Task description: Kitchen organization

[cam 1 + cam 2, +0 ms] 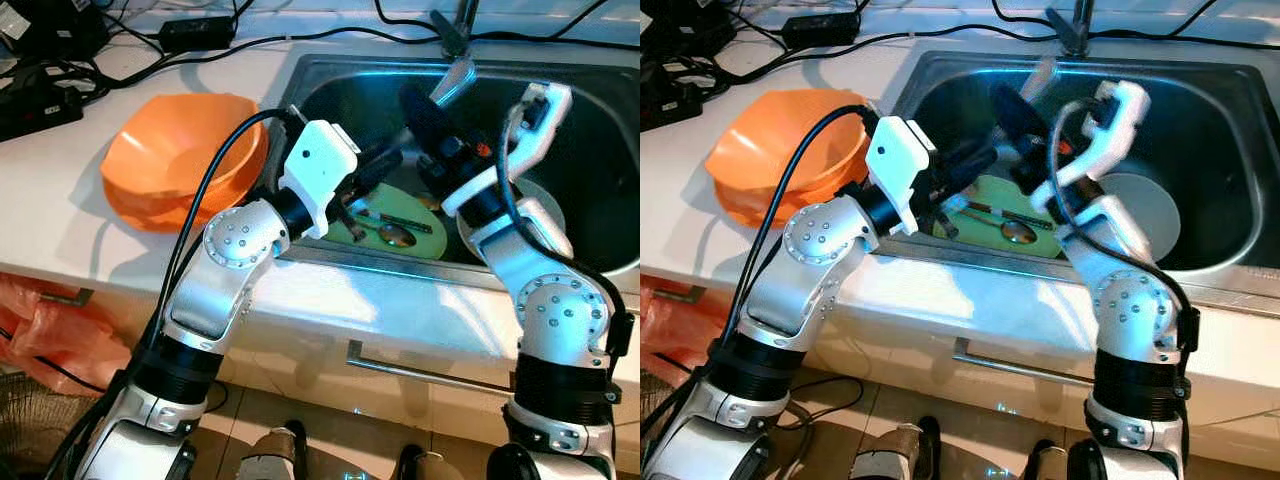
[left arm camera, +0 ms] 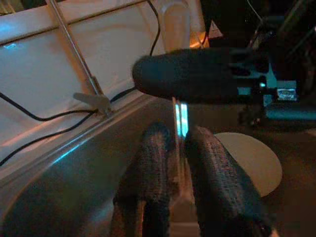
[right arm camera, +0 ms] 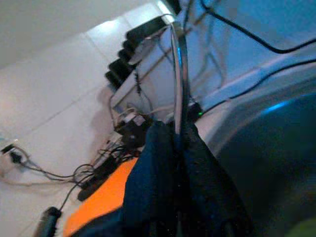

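Stainless steel forms the sink [image 1: 330, 75] that is set into the white bench [image 1: 70, 190], and both arms are reached over its basin from the front edge. A green plate [image 1: 425, 238] is seen lying on the sink floor near the front wall, with a spoon [image 1: 397, 234] and another slim utensil [image 1: 395, 219] resting on it; a round white plate [image 1: 1140, 205] lies just beside it, toward the right side of the basin. The left gripper [image 1: 372, 172] is held high over the green plate; in the left wrist view its fingers [image 2: 153, 168] are pressed close together around a thin shiny strip, which cannot be identified. The right gripper [image 1: 418, 112] is raised toward the back wall of the sink, below the tap [image 1: 455, 40]; in the right wrist view its fingers [image 3: 158, 177] are pinched on a thin metal utensil [image 3: 180, 74], whose handle stands up from between them, and in the left eye view a blurred silvery piece [image 1: 452, 82] is seen at that gripper's tip. An orange bowl [image 1: 180, 155] is placed on the bench just beside the left rim of the sink. Black cables [image 1: 200, 45] and a power adapter [image 1: 195, 32] are strewn along the back edge of the bench. Under the front edge, a drawer handle [image 1: 420, 370] is visible, and orange plastic [image 1: 55, 330] lies below the left corner.
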